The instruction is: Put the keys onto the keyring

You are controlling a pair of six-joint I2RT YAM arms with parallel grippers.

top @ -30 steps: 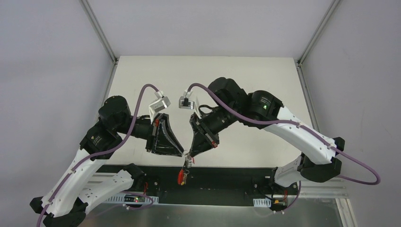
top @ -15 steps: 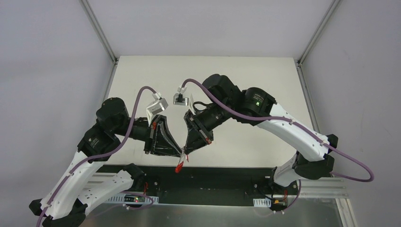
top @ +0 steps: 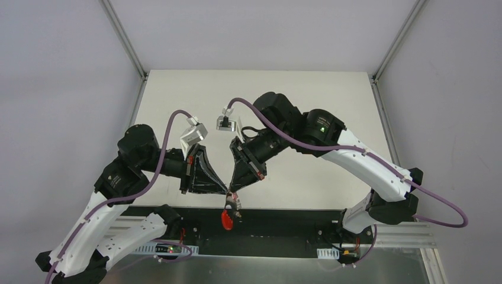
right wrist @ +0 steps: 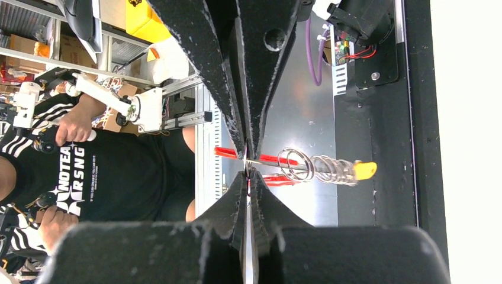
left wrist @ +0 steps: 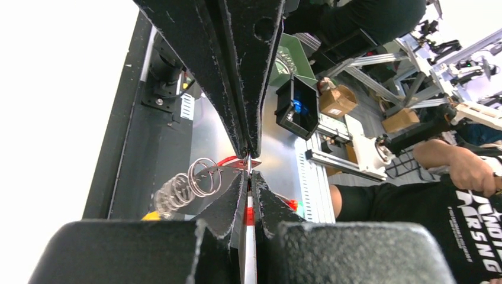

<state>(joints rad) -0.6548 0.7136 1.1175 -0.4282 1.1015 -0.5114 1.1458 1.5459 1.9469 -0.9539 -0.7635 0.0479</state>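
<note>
Top view: the left gripper (top: 228, 191) and right gripper (top: 234, 189) meet tip to tip. The keys (top: 232, 202) and red loop (top: 227, 220) dangle beneath them.

Left wrist view: the jaws are closed on a thin metal edge of the keys, just beside the keyring (left wrist: 198, 177).

Right wrist view: these jaws pinch the same edge. We judge this steadies it for threading.

I have my left arm (top: 95, 216) and right arm (top: 361, 160) both bent at the elbow and folded inward toward the middle, wrists angled down. The left hand (top: 226, 191) and right hand (top: 233, 189) slope toward each other and meet tip to tip in a V. In each wrist view the fingers (left wrist: 228, 204) are pressed together, and both hands are fully closed.
</note>
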